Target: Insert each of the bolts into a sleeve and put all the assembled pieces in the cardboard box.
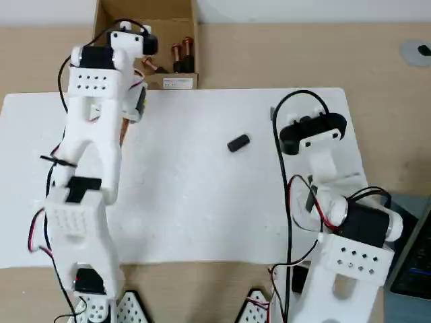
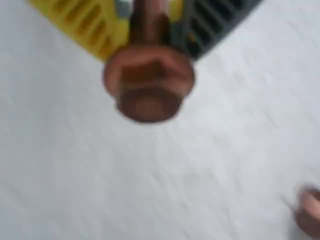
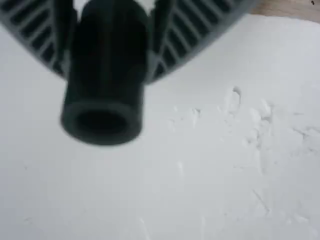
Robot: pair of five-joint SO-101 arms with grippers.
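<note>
My left gripper [image 2: 148, 27] is shut on a copper bolt [image 2: 148, 82], held between a yellow finger [image 2: 80, 30] and a grey finger [image 2: 215, 25] just above the white mat, head towards the camera. My right gripper [image 3: 107, 30] is shut on a black sleeve [image 3: 102, 97], its open end facing the camera over the mat. Another black sleeve [image 1: 238, 142] lies loose mid-mat between the arms. The cardboard box [image 1: 108, 27] at the back holds assembled pieces [image 1: 180, 56]. The left arm [image 1: 94, 101] stands near the box's front edge, the right arm [image 1: 315, 131] at the mat's right side.
A white foam mat [image 1: 182, 202] covers the table. A blurred copper piece [image 2: 309, 212] lies on the mat close to the left gripper. A dark device [image 1: 414, 262] sits off the mat's right edge, and cables run along both arms.
</note>
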